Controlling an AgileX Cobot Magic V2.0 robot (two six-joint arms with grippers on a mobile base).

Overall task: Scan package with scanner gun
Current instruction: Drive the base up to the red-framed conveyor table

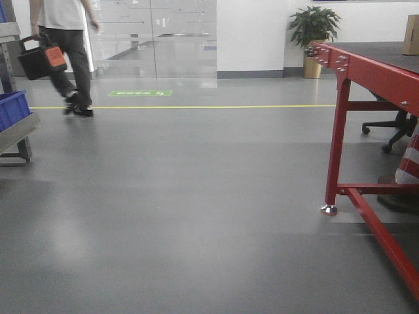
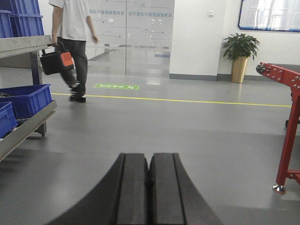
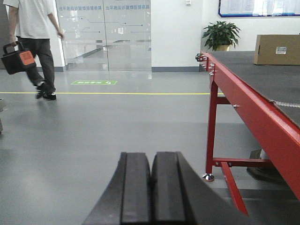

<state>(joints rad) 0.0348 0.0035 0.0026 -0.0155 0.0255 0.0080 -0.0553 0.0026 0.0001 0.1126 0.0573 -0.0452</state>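
The package (image 3: 277, 49), a plain tan cardboard box with a small white label, rests on the dark belt at the far end of the red conveyor table (image 3: 243, 89); its edge also shows at the top right of the front view as the package (image 1: 412, 34). The scanner gun is out of view. My left gripper (image 2: 149, 157) is shut with nothing between its black fingers and points across the grey floor. My right gripper (image 3: 151, 155) is shut too, holding nothing, left of and below the table's near side.
A person (image 1: 63, 46) carrying a black and orange case (image 1: 43, 60) walks at the far left. A metal rack with blue bins (image 2: 26, 101) stands on the left. A potted plant (image 2: 240, 54), an office chair base (image 1: 393, 127) and a striped cone (image 1: 409, 163) lie beyond or under the table.
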